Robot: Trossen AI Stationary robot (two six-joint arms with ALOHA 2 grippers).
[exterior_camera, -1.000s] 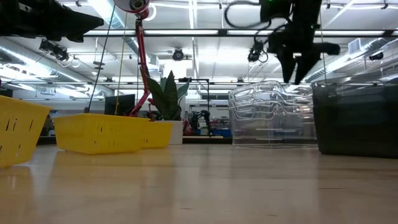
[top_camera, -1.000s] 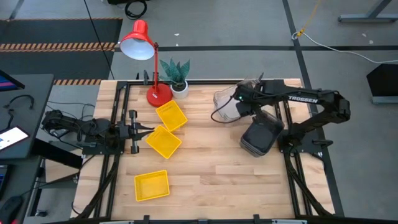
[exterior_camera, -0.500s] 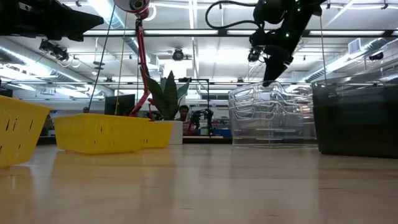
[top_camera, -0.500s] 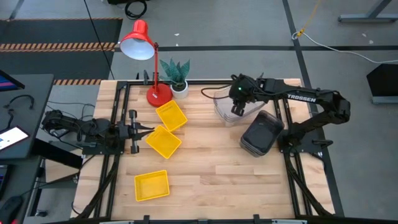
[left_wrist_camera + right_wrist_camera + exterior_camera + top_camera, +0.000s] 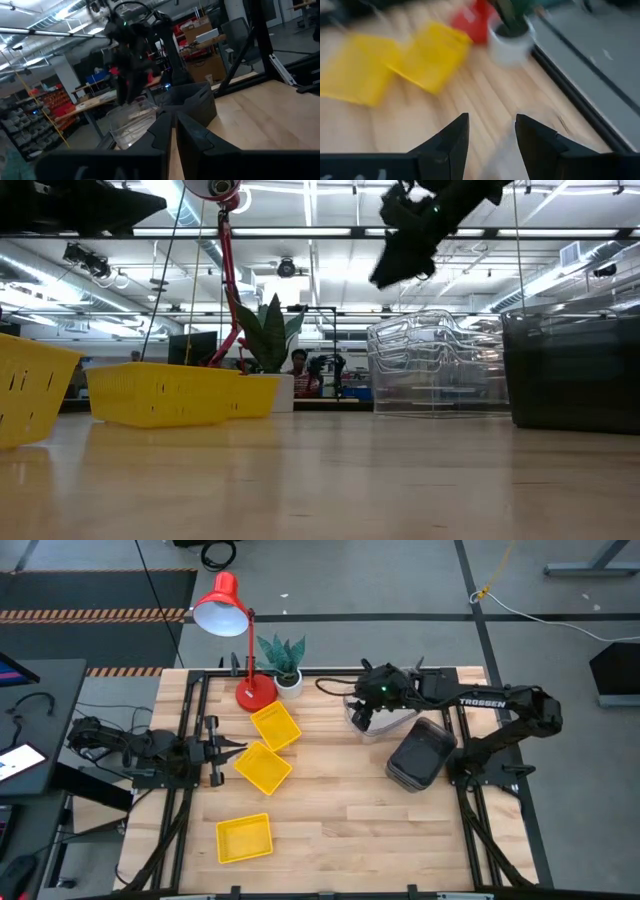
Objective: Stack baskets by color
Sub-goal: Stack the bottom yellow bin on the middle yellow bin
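Right gripper (image 5: 362, 712), fingers apart and empty, hangs above the clear ribbed baskets (image 5: 435, 365), whose stacked walls only the low view resolves beside the dark grey baskets (image 5: 420, 755)

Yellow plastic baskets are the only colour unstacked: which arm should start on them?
Left, probably. The left claw sits shut right beside the middle yellow plastic basket. The right claw hangs open over the clear plastic baskets, across the table.
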